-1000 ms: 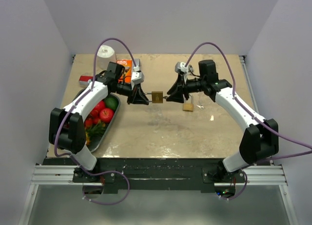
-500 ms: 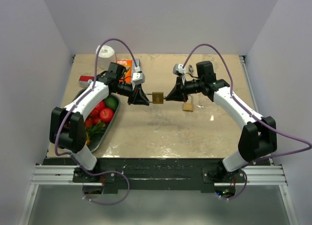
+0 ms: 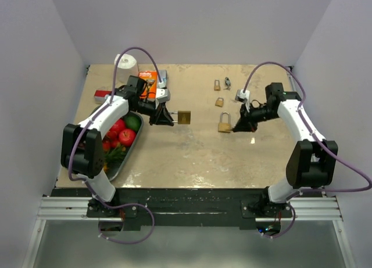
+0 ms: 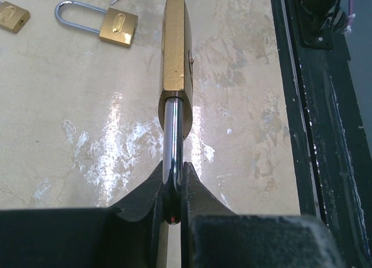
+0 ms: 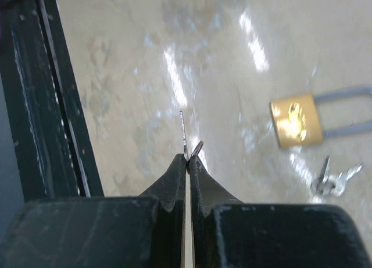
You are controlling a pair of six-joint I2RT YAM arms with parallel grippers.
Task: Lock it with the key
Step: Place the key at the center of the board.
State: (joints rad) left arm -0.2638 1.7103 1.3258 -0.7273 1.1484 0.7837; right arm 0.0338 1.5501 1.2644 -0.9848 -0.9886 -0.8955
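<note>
Brass padlock [image 3: 183,117] hangs above the bench [image 3: 192,157], left of centre, its steel shackle [image 4: 173,128] clamped in the left pincer [image 3: 168,118]. Its long axis runs level, with the body's free end pointing toward the right arm. That arm has just pulled away: the right pincer [image 3: 234,128], pinched shut on the thin key [image 5: 183,131], now sits well apart, beside a spare padlock [image 3: 224,124]. With the key out, the turn is probably either finished or must be retried.

Beige table [image 3: 192,157] carries spare padlocks [image 3: 224,127], keys [image 3: 227,81], fruit tray [image 3: 119,171].
</note>
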